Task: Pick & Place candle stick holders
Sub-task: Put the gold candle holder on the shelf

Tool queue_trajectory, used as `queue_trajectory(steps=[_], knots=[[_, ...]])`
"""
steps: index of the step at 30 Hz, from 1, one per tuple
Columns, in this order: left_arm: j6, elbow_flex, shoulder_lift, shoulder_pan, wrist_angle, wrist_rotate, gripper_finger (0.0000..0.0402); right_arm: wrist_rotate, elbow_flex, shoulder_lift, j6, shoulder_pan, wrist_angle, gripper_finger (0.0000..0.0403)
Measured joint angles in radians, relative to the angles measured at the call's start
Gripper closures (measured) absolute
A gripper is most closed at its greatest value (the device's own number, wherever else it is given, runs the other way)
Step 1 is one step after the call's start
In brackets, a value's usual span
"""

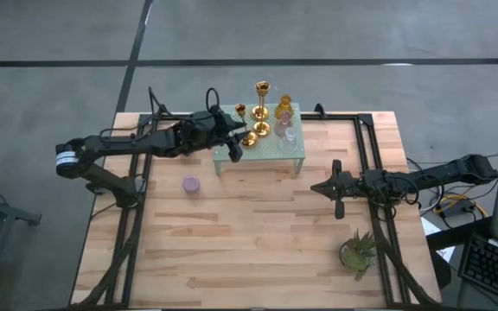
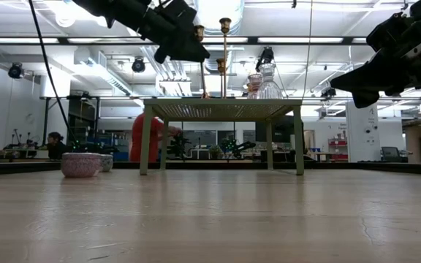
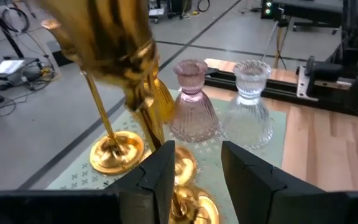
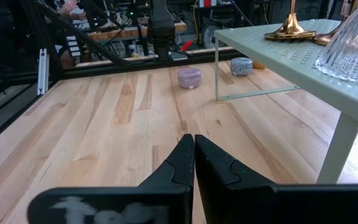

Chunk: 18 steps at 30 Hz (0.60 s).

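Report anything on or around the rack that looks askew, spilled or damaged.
Nothing stands out. The gold holders, pink holder and clear holder stand upright on the mesh rack. The left pincer straddles one gold stem; no breakage shows.

Right gripper (image 4: 193, 163) fingers shut over wood table (image 4: 104, 130), purple cup (image 4: 189, 78) & blue cup (image 4: 241, 66) beyond, green rack (image 4: 303, 56) w/ gold bases, clear holder (image 4: 356, 46).

No legible text, label or number anywhere, seemingly.
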Motion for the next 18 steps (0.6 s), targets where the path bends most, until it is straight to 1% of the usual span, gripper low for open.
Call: queue_trajectory(steps=[4,9,11,14,18], knots=[[0.002,0.0,0.0,-0.003,-0.022,0.036,0.0266,0.0,0.0,0.0,0.0,0.0,0.0,0.0394],[0.026,-0.003,0.0,-0.003,-0.053,0.054,0.0266,0.0,0.0,0.0,0.0,0.0,0.0,0.0394],[0.041,-0.012,0.0,-0.003,-0.056,0.048,0.0266,0.0,0.0,0.0,0.0,0.0,0.0,0.0394],[0.083,-0.019,0.0,-0.003,-0.081,0.003,0.0266,0.0,0.0,0.0,0.0,0.0,0.0,0.0394],[0.15,-0.03,0.0,-0.009,-0.086,-0.01,0.0266,0.0,0.0,0.0,0.0,0.0,0.0,0.0394]])
